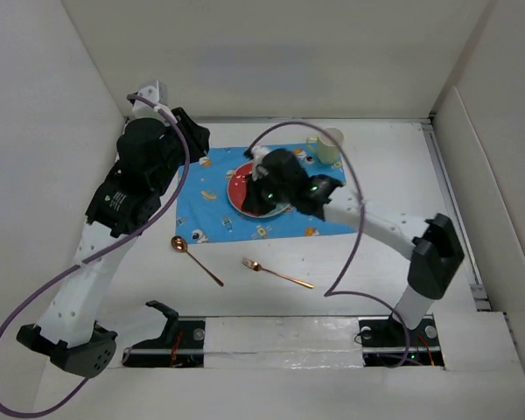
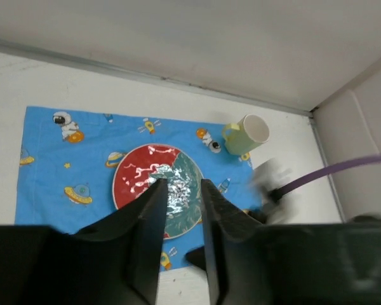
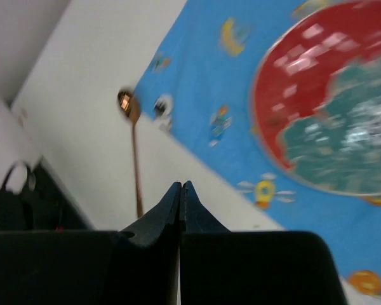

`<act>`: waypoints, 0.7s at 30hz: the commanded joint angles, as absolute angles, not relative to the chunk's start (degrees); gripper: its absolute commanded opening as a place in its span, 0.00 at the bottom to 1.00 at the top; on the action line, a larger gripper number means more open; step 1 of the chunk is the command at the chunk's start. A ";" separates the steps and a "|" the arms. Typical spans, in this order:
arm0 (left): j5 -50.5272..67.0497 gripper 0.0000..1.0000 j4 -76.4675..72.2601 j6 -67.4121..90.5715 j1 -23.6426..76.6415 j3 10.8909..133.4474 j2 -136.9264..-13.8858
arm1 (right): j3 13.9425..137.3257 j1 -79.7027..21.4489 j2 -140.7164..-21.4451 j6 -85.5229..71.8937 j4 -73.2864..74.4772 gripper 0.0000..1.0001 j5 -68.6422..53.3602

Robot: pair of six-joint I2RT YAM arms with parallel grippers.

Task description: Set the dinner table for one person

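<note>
On the white dinner table [image 1: 385,157] lies a blue cartoon-print cloth [image 1: 210,188] with a red and teal plate [image 1: 239,185] on it. A pale green cup [image 1: 326,144] stands at the cloth's far right corner. A copper spoon [image 1: 195,259] and a copper fork [image 1: 276,273] rest on the table in front of the cloth. My right gripper [image 3: 180,185] is shut with nothing in it, above the plate's near edge and pointing toward the spoon [image 3: 134,152]. High at the back left, my left gripper [image 2: 181,184] has a narrow gap between its fingers and is empty, looking down on the plate [image 2: 136,175].
White walls close in the table at the back and on both sides. A pale, shiny strip sits at the near edge between the arm bases. The right arm's purple cable [image 1: 354,227] arcs over the cloth's right side.
</note>
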State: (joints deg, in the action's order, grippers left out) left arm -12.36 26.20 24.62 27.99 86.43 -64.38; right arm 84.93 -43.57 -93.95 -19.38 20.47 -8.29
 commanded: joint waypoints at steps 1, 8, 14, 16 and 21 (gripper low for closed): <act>-13.36 0.27 26.46 27.24 27.77 90.96 -60.82 | 83.49 -50.78 -99.03 -18.11 17.05 0.00 -5.72; -15.11 0.45 27.16 28.13 27.77 91.50 -54.59 | 94.56 -62.22 -113.80 -13.89 22.85 0.55 3.24; -15.99 0.45 29.62 26.90 27.77 91.23 -53.09 | 105.10 -66.09 -124.34 -12.66 28.12 0.58 6.50; -16.08 0.45 29.97 26.63 27.77 90.88 -52.82 | 107.56 -67.49 -126.29 -12.13 28.47 0.58 7.55; -15.38 0.46 29.80 26.28 27.77 90.61 -52.47 | 116.00 -68.73 -133.67 -11.95 32.07 0.58 8.52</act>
State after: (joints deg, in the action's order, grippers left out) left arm -15.31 30.68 27.24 27.99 90.37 -52.42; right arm 110.72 -68.01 -131.92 -13.34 29.52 6.15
